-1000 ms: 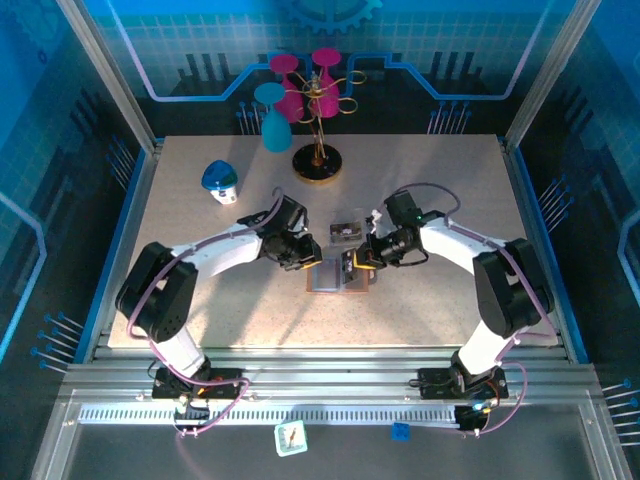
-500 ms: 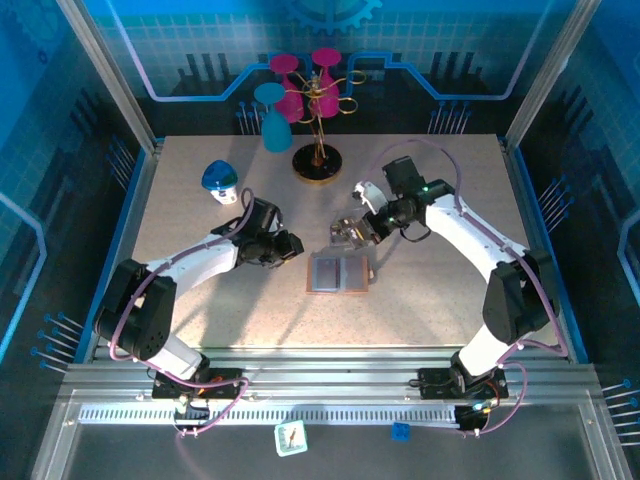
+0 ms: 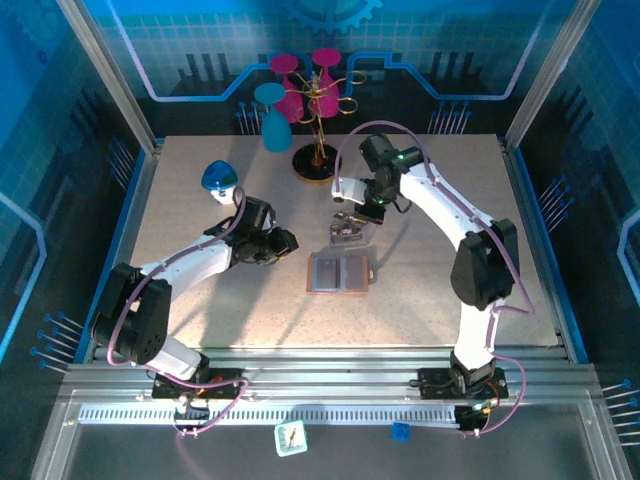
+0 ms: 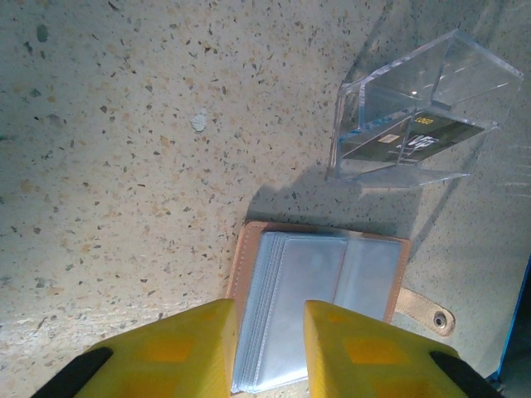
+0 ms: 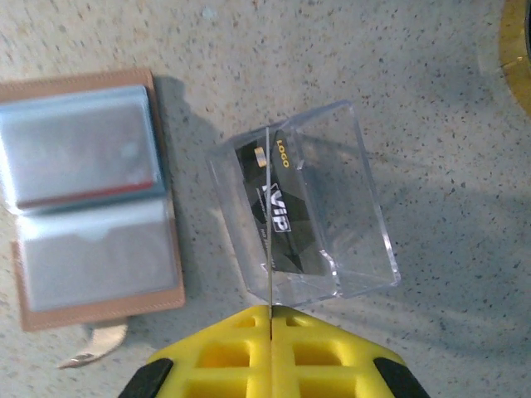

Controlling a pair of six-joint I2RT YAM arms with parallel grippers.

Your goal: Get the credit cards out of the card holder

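The card holder (image 3: 340, 271) lies open on the table, salmon-brown with grey-blue pockets (image 4: 315, 290); a red card edge (image 5: 83, 197) shows in one pocket. My right gripper (image 3: 350, 212) is shut on a thin credit card (image 5: 269, 215), seen edge-on. It hangs over a clear plastic box (image 5: 332, 207) where a black VIP card (image 5: 278, 211) lies. My left gripper (image 3: 285, 241) is open just left of the holder, nothing between its yellow fingers (image 4: 191, 344), with the holder's left half showing through the gap.
A gold-based stand (image 3: 318, 162) with pink glasses and a teal glass (image 3: 275, 125) sits at the back. A blue and white object (image 3: 220, 178) is at the back left. The holder's strap (image 4: 423, 311) sticks out.
My right gripper has lifted off the card holder and swung back over the clear box, a card in its jaws. My left gripper has drawn left off the holder and opened slightly.
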